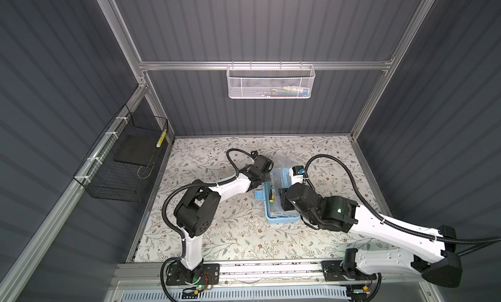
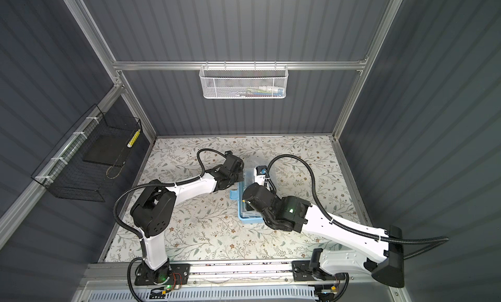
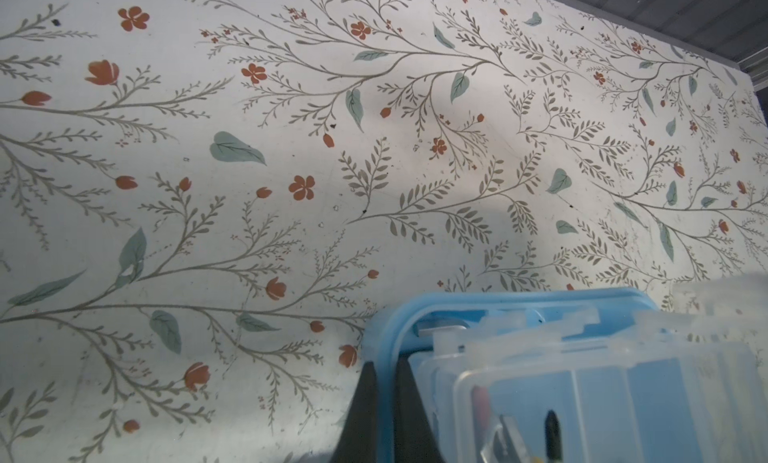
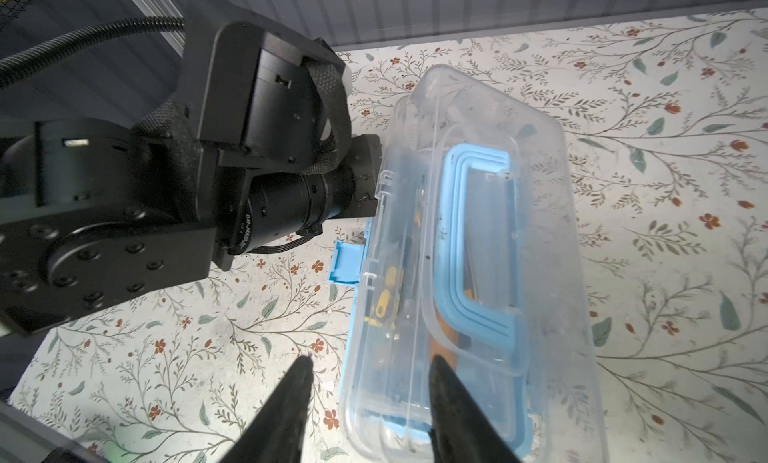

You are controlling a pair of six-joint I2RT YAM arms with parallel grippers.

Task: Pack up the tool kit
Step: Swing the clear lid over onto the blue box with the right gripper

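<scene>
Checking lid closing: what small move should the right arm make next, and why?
Probably bring the open right gripper to the blue latch and flip it shut: the clear lid lies over the box, the latch hangs unfastened, the left gripper clamps the rim.

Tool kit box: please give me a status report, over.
Left hand shut on tool kit box rim. Right hand open, above the lid. Clear lid over tools, blue latch sticking out. No obstacle seen.
</scene>
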